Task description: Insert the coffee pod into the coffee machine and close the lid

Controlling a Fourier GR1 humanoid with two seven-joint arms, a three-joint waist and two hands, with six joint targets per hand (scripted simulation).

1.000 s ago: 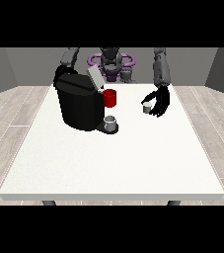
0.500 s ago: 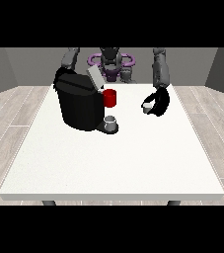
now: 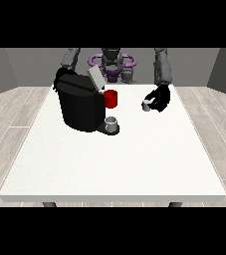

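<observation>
Holding the coffee pod [image 3: 146,105] off the tabletop [image 3: 134,159], the robot hand at the view's right [image 3: 159,98] has its fingers curled round the small grey capsule, which shows at the hand's inner side. Over the last second this robot hand has drifted a little toward the coffee machine [image 3: 79,102] and lifted slightly, so the pod now sits somewhat nearer the machine, though the two are still apart. I judge the carry to be under way and the insertion not yet begun.

The machine stands toward the tabletop's far corner at the view's left, its lid [image 3: 95,78] tilted up and open. A red part [image 3: 111,98] juts from its front, and a small grey cup [image 3: 112,123] sits on its base below. The robot hand at the view's left [image 3: 60,77] is mostly hidden behind the machine's top; I cannot tell how its fingers lie.

The tabletop is white and broad. Beyond it lie a pale plank floor [image 3: 15,107] and grey walls [image 3: 15,67].
</observation>
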